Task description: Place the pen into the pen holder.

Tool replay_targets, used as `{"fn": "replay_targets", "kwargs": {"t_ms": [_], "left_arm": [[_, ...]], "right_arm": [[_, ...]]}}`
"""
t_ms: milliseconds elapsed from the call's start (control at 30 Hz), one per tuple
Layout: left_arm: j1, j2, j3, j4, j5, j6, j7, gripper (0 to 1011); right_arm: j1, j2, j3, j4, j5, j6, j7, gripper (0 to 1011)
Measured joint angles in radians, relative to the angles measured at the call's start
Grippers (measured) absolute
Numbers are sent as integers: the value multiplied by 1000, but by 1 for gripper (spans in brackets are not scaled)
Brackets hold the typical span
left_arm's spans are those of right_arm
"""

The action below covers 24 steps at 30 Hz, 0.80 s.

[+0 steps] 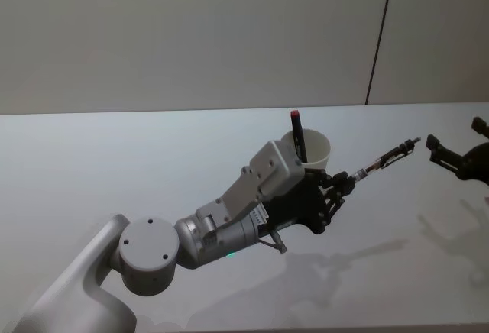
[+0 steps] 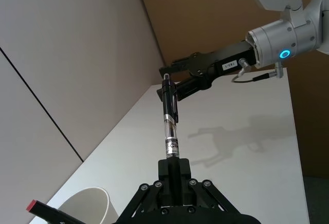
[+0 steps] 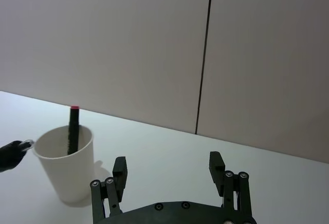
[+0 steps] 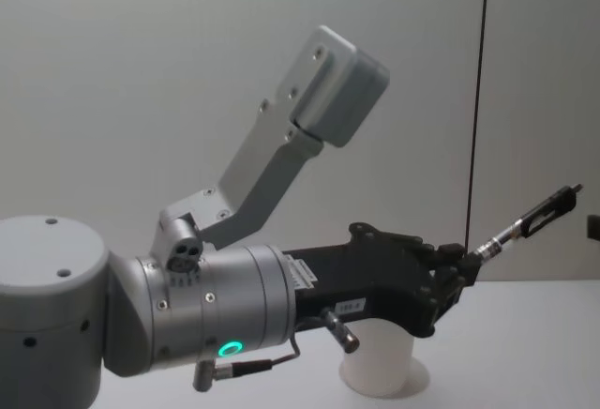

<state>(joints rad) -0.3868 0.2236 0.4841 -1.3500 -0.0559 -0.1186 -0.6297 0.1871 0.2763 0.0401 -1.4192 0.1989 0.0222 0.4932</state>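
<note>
Left gripper (image 1: 345,181) pinches the pen (image 1: 386,157) near the pen holder (image 1: 321,147); upend it over the rim. Right gripper (image 3: 168,163) gapes empty, on the move.

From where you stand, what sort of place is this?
Probably a robot test lab: a bare white table, a plain panelled wall and a paper cup, while the left tool holds a pen out toward the open right tool.
</note>
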Motion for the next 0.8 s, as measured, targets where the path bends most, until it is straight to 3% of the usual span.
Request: {"fn": "replay_targets", "kwargs": {"t_ms": [367, 800], "left_arm": [[-1, 0, 0, 1, 0, 0, -1, 127], [0, 0, 0, 0, 0, 0, -1, 127]], "right_arm": [[-22, 30, 25, -1, 126, 46, 145, 1002], [-43, 61, 42, -6, 231, 97, 315, 1002]]}}
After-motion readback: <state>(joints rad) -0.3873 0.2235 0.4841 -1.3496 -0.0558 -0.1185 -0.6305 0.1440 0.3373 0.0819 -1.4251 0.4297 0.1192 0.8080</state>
